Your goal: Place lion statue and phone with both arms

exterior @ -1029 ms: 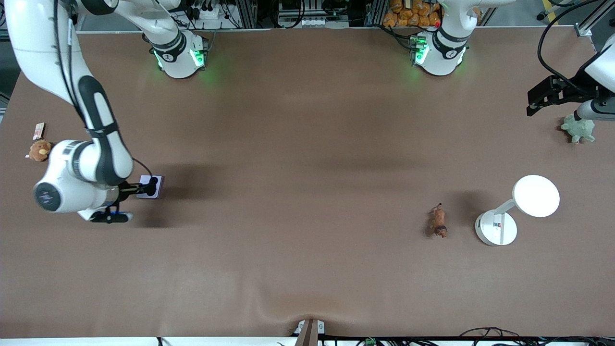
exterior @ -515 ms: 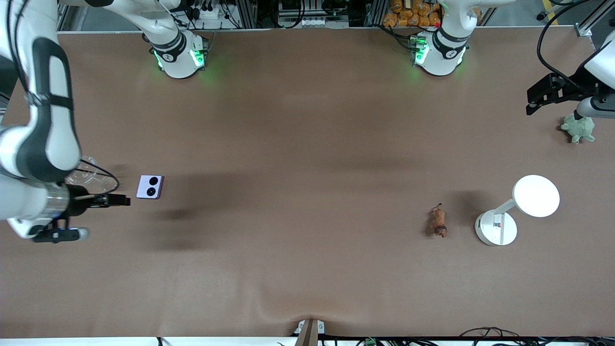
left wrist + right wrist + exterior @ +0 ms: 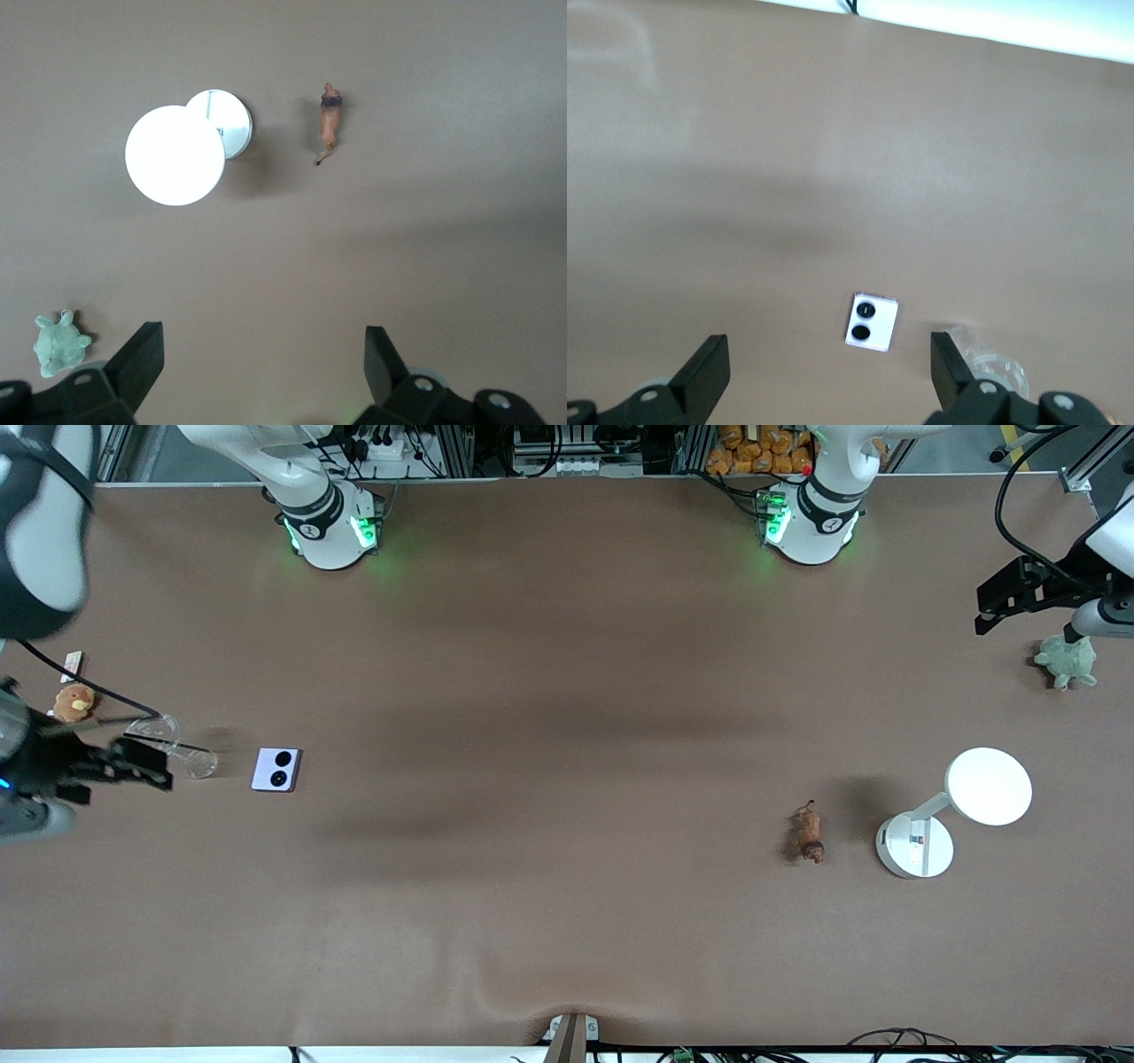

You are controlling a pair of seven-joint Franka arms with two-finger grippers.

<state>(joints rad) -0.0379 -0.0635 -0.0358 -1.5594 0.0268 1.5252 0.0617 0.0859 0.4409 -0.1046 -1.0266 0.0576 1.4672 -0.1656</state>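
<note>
The phone (image 3: 276, 769) is lying flat on the brown table (image 3: 567, 921), toward the right arm's end, with its two black lenses facing up. Nothing is touching it. A clear plastic cup (image 3: 173, 746) is standing upright just beside the phone, closer to the table's edge. A small tan plush toy (image 3: 73, 702) and a little white-and-red card (image 3: 72, 664) are sitting near that same edge, farther from the front camera than the cup.

The right gripper (image 3: 133, 766) is hanging in the air over the clear cup. Its fingers (image 3: 700, 376) are spread wide apart and are holding nothing.

The lion statue (image 3: 808, 833) is lying on the table toward the left arm's end. A white lamp (image 3: 921, 841) with a round glowing head is standing near it, and the two are not touching.

The left gripper (image 3: 1010, 598) is hanging high over the table's edge, near a green plush toy (image 3: 1067, 662). Its fingers (image 3: 142, 359) are spread wide too, with nothing between them.
</note>
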